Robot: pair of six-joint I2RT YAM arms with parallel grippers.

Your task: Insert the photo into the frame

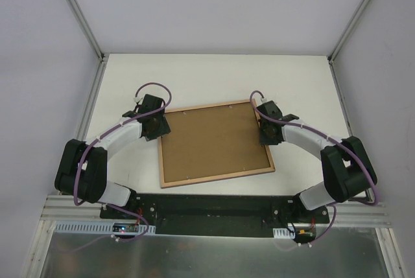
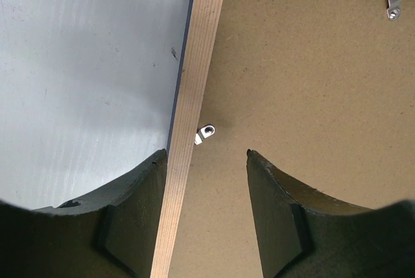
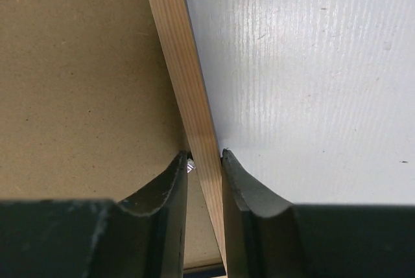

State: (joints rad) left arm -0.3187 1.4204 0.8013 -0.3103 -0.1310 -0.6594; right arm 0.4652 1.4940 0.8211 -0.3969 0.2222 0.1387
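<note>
While my right gripper (image 3: 205, 155) pinches the right rail of the frame (image 1: 217, 178), face-down on the table (image 1: 194, 77), and my left gripper (image 2: 206, 153) gapes wide astride the left rail, a one-sided lift could twist it and spill the backing board (image 1: 214, 142), photo out of sight.

Your cell holds: one matte white table (image 1: 214, 74). Three plain pale grey walls, back (image 1: 220, 6), left (image 1: 32, 64) and right (image 1: 389, 83). Two aluminium corner posts (image 1: 78, 12). One aluminium rail (image 1: 65, 210) along your near edge, brushed metal sheet (image 1: 214, 255) below. Light is even and soft.
</note>
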